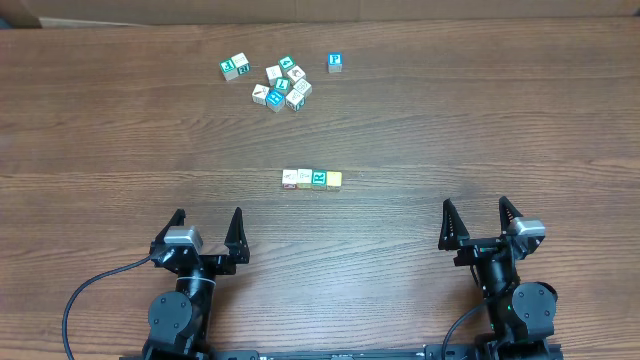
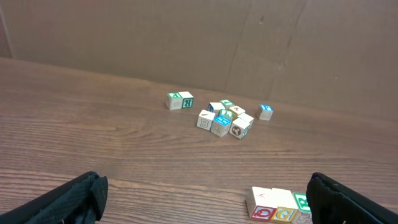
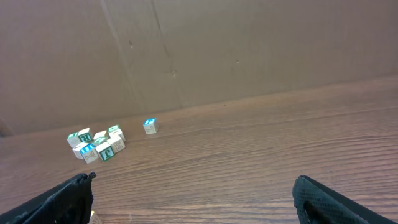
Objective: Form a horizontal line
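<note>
The horizontal line (image 1: 312,179) of small touching letter cubes lies at the table's middle: two whitish ones with reddish marks on the left, a teal-and-white one, then a yellow one. Its left end shows in the left wrist view (image 2: 277,205), partly hidden behind the right finger. My left gripper (image 1: 207,232) is open and empty near the front edge, left of the line. My right gripper (image 1: 480,222) is open and empty near the front edge, right of the line.
A loose jumble of white and teal cubes (image 1: 282,84) lies at the back, also in the left wrist view (image 2: 224,118) and the right wrist view (image 3: 96,144). A pair of cubes (image 1: 235,67) lies to its left, a single blue cube (image 1: 335,62) to its right.
</note>
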